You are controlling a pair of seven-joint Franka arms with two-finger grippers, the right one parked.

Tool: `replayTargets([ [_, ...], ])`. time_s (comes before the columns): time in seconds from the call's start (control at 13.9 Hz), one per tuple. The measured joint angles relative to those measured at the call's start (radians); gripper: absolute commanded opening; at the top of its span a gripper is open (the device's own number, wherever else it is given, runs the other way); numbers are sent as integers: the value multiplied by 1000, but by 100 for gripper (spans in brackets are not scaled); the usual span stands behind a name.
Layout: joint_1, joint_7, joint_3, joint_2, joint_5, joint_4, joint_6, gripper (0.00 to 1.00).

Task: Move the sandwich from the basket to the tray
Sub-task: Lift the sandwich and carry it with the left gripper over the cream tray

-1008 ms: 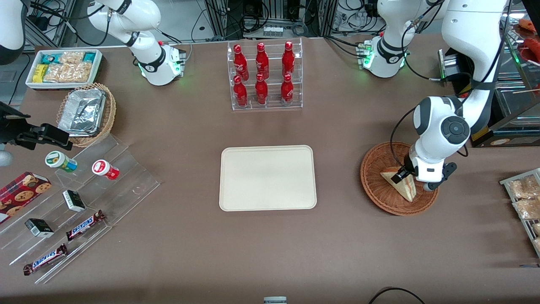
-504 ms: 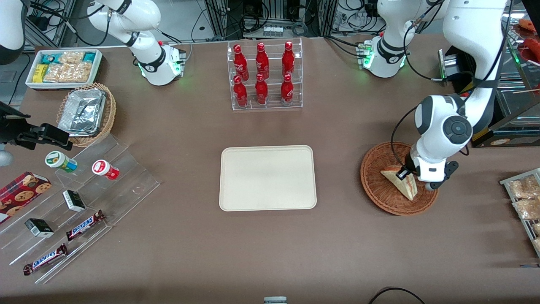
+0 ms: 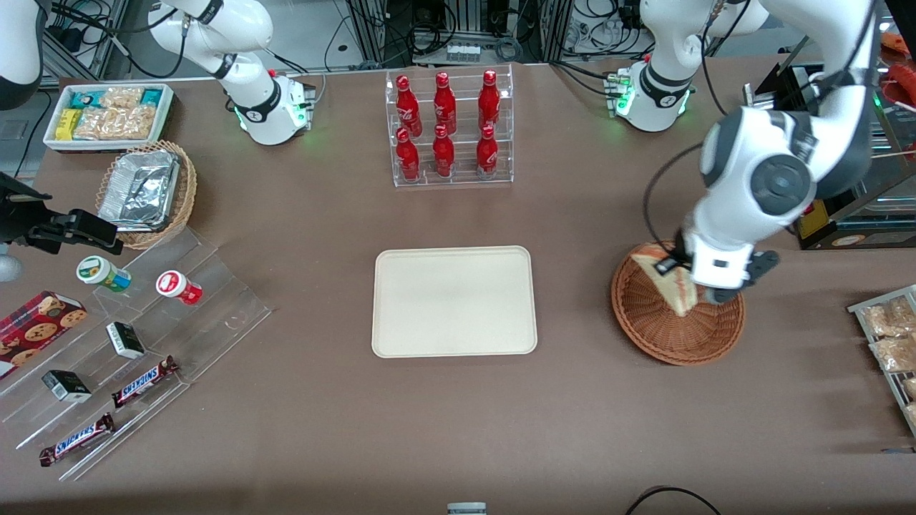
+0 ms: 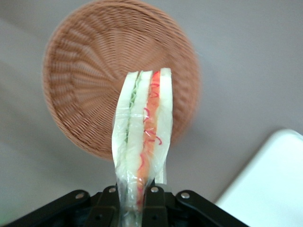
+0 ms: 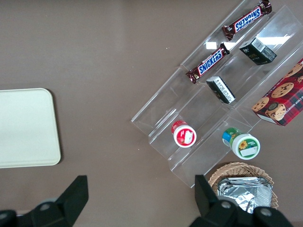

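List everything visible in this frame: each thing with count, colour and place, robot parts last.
triangular white-bread sandwich: one, red and green filling, lifted above the basket in the tool.
round reddish-brown wicker basket: one, at the working arm's end of the table.
flat cream rectangular tray: one, mid-table, bare.
red bottles in a clear rack: six, farther from the front camera than the tray.
tan wicker basket of foil containers: one, toward the parked arm's end.
white bin of snack packets: one, same end.
Snickers bars: two, on clear steps.
tool: one, black, shut on the sandwich.
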Motion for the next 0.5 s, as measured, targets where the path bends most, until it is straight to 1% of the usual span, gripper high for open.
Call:
replayTargets([
  [0.22, -160, -59, -16, 50, -1, 95, -9, 0],
  [0.36, -262, -91, -18, 113, -1, 158, -9, 0],
  [0.5, -336, -109, -19, 196, 0, 227, -4, 0],
])
